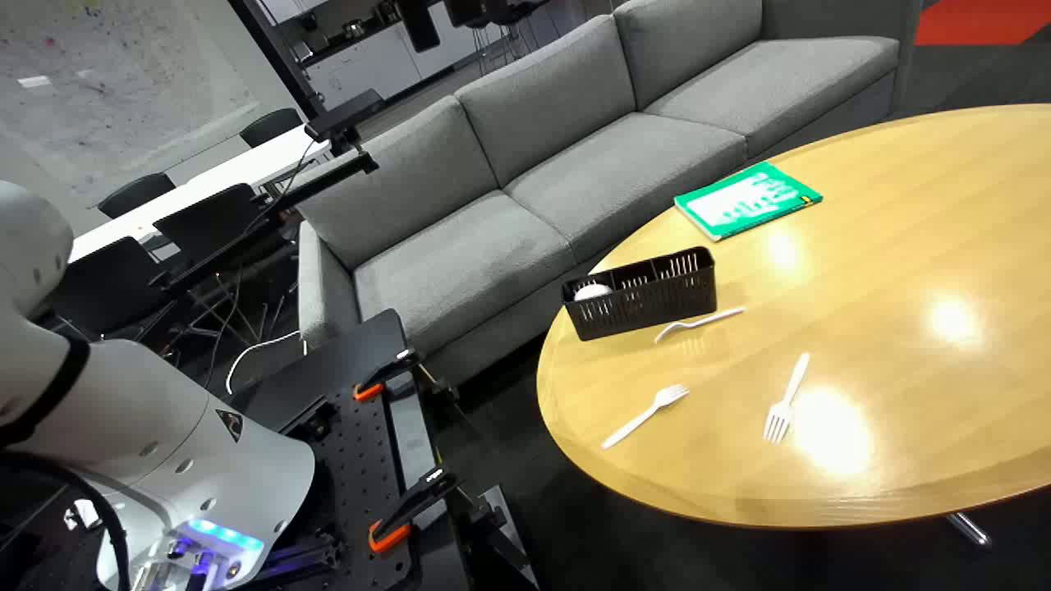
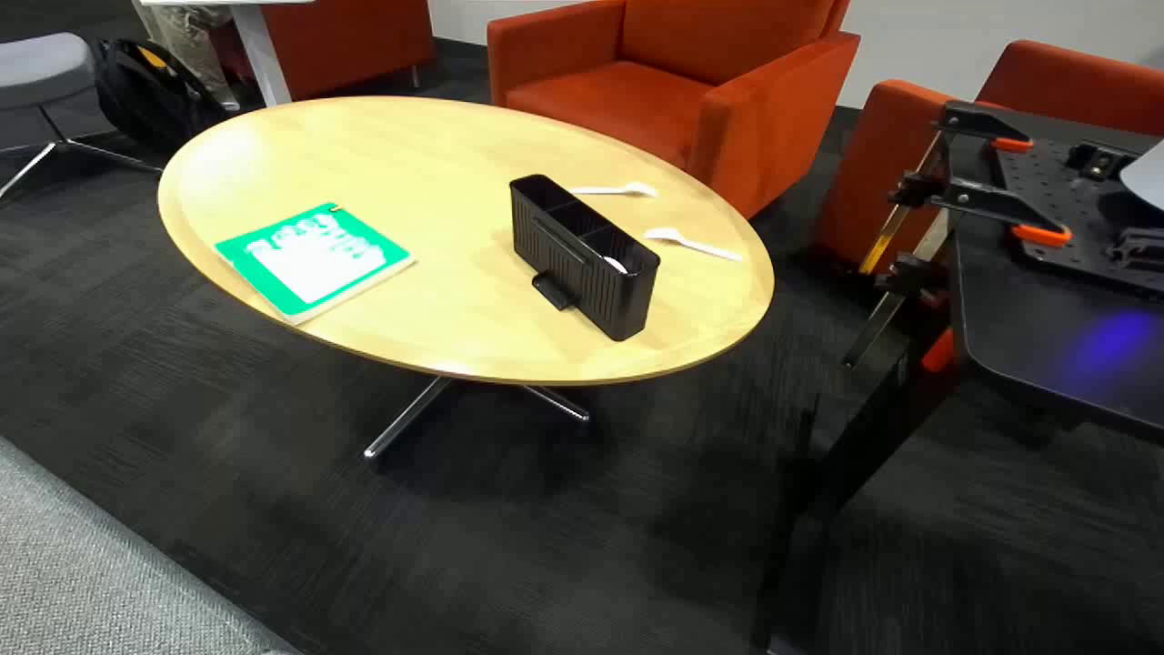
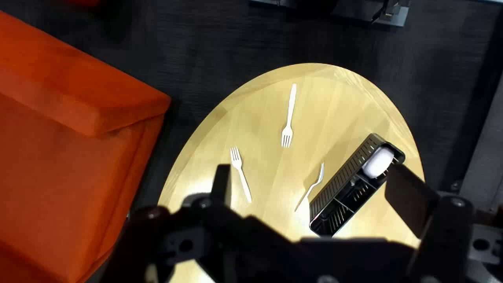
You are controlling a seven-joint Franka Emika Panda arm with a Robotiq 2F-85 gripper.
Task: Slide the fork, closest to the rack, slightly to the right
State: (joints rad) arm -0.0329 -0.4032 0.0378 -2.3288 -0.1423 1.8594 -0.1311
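The black rack [image 1: 644, 300] stands on the oval table, also in an exterior view [image 2: 587, 259] and the wrist view [image 3: 342, 184]. The white fork closest to it [image 1: 702, 322] lies tilted on its side along the rack's long side, seen also in the wrist view [image 3: 310, 190]; elsewhere the rack hides it. Two more white forks lie flat farther off: a fork [image 3: 289, 114] near the table's end and a fork [image 3: 241, 173] near the left finger. My gripper [image 3: 309, 171] is open and empty, high above the table, fingers spread either side of the closest fork and rack.
A white rounded object [image 3: 378, 162] sits in the rack's end compartment. A green-and-white book [image 1: 747, 199] lies on the table [image 1: 903, 271] beyond the rack. A grey sofa [image 1: 525, 205] and an orange armchair [image 2: 655, 82] flank the table. The robot's black stand [image 1: 361, 443] is nearby.
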